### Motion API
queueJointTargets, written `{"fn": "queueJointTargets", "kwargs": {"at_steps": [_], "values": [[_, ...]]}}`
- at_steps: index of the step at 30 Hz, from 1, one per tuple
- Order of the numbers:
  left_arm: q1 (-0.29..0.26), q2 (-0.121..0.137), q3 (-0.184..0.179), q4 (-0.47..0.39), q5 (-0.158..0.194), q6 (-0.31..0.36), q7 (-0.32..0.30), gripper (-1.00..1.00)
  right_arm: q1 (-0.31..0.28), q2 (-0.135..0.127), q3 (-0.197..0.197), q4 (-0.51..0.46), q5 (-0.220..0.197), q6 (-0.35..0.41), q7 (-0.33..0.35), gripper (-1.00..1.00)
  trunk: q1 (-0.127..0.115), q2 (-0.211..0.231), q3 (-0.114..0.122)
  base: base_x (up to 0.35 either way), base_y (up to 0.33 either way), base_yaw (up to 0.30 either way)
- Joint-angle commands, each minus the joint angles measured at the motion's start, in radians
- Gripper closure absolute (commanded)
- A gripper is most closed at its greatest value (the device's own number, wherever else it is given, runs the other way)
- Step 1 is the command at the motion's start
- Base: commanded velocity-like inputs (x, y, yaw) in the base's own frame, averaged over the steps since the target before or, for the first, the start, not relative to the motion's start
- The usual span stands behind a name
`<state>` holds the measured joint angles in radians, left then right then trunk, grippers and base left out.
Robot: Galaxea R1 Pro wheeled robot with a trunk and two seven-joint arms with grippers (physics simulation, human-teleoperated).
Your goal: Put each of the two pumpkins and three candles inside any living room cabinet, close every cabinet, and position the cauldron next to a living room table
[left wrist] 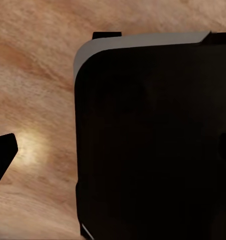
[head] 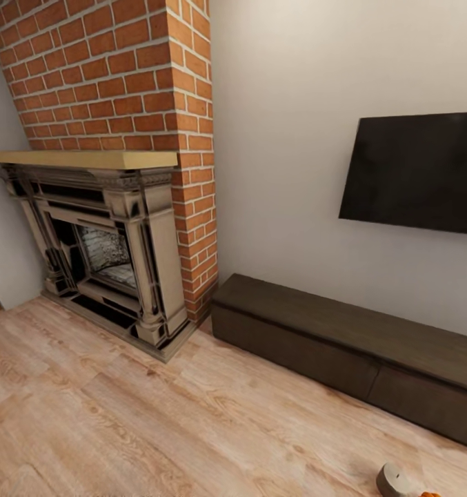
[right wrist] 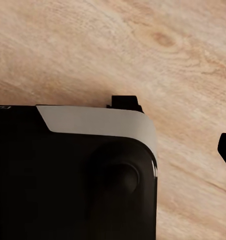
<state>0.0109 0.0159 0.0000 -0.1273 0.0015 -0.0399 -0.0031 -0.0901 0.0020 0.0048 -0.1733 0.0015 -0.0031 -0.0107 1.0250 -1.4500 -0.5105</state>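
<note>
Honestly, I can't tell either claw's spread. My cabinet (head: 343, 345) sits shut, far right; a candle (head: 393, 480) and pumpkin (head: 426, 494) lie near right on the floor (head: 123, 414). Rolling forward blind, I might knock them.

One cabinet (head: 350, 345); one candle (head: 393, 480); one pumpkin (head: 426, 494)

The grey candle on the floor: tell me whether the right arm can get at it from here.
Probably not yet. The candle lies on the wood floor at the head view's lower right edge, in front of the cabinet; nothing blocks it, but no gripper is near it.
</note>
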Motion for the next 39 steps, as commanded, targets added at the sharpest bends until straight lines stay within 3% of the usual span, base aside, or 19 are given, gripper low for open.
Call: {"fn": "queueJointTargets", "kwargs": {"at_steps": [1, 30, 39], "values": [[0.0, 0.0, 0.0, 0.001, 0.0, 0.0, 0.0, -1.0, 0.0, 0.0, 0.0, 0.0, 0.0, 0.0, 0.0, -1.0, 0.0, 0.0, -0.002, 0.154, 0.0, 0.101], [0.0, 0.005, -0.002, 0.002, -0.006, 0.0, -0.001, -1.0, 0.0, 0.0, 0.0, 0.0, -0.002, -0.007, 0.001, -1.0, 0.0, 0.0, -0.048, 0.319, 0.0, 0.036], [0.0, 0.005, -0.002, 0.002, -0.008, 0.0, -0.002, -1.0, 0.0, 0.0, 0.0, 0.001, -0.003, -0.011, 0.005, -1.0, 0.0, 0.0, -0.058, 0.331, 0.0, -0.127]]}}
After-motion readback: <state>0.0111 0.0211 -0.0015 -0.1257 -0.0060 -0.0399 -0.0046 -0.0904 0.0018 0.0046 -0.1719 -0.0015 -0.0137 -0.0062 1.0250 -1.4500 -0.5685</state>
